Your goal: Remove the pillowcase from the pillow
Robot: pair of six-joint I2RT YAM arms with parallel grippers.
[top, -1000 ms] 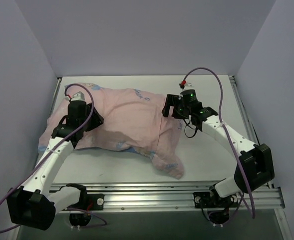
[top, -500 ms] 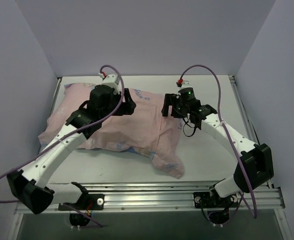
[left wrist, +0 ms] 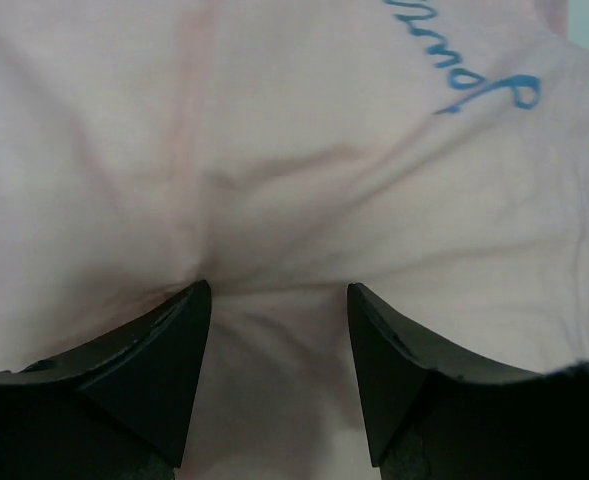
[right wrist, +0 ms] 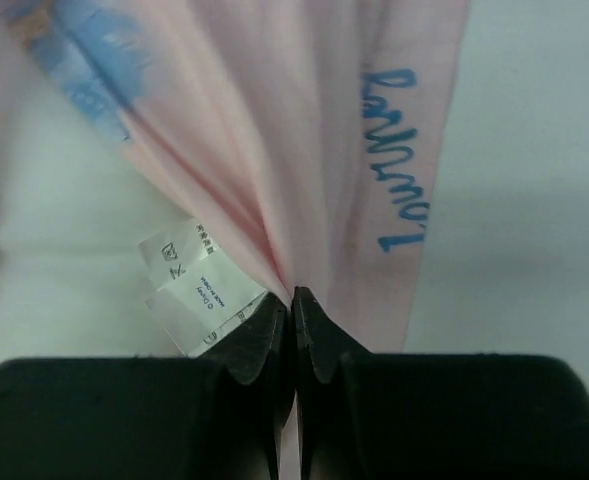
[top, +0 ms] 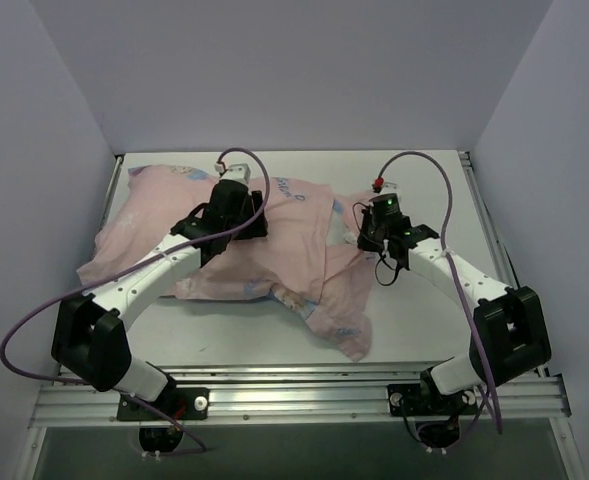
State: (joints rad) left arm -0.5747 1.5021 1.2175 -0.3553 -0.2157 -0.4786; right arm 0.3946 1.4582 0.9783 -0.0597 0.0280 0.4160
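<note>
A hard pull is risking the thin fold slipping free, or dragging the pillow (hidden inside) along with the pillowcase (top: 274, 240) on the desk (top: 424, 310). The right fingers (right wrist: 292, 310) are pinching shut on that fold at the pillowcase's right end, beside its care label (right wrist: 189, 285); the left fingers (top: 242, 218), spread wide and gripping nothing, are pressing its middle.

White table (top: 254, 335); pale walls (top: 294, 70) around; metal rail (top: 304, 400) at near edge.
</note>
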